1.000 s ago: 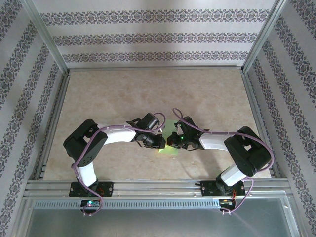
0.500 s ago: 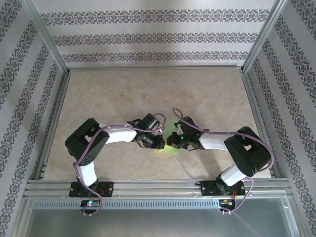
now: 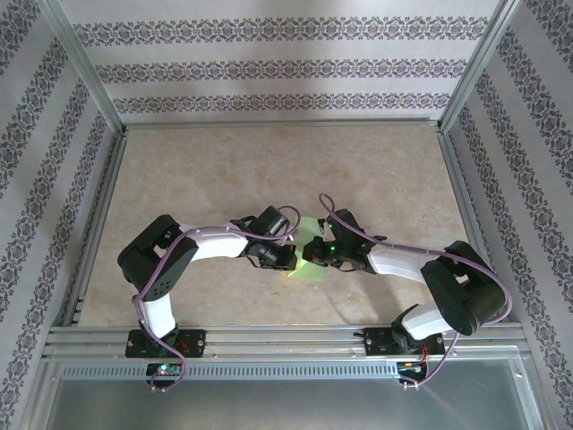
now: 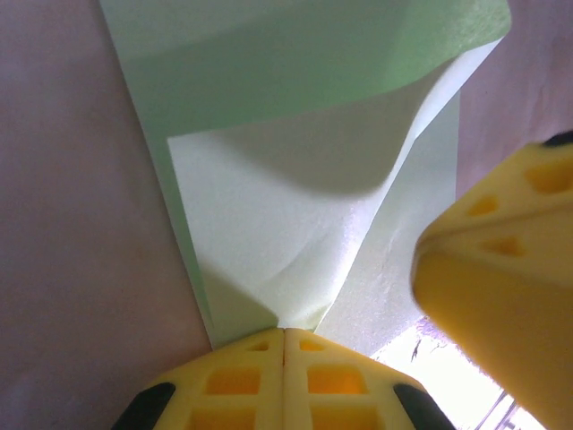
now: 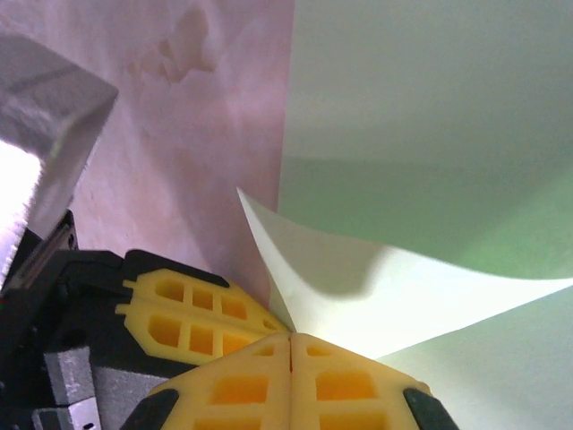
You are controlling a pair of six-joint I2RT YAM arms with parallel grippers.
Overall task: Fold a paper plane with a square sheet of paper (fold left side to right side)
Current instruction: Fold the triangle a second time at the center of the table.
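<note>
Down at the near middle of the table [image 3: 269, 170], the left gripper [image 4: 285, 333] has just closed tight on a lifted corner of the square sheet of paper [image 4: 286, 215]. The right gripper [image 5: 291, 337] hovers shut and empty close beside it. The right arm [image 3: 466, 287] has swung its elbow outward. From above, both grippers cover most of the sheet, so its fold is hard to make out.

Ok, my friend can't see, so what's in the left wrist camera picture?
The left pincer, shut tight, pinches a corner of the light-green sheet of paper and holds it up, so the paper curls over the part lying flat on the table. The yellow right pincer sits close by on the right.
</note>
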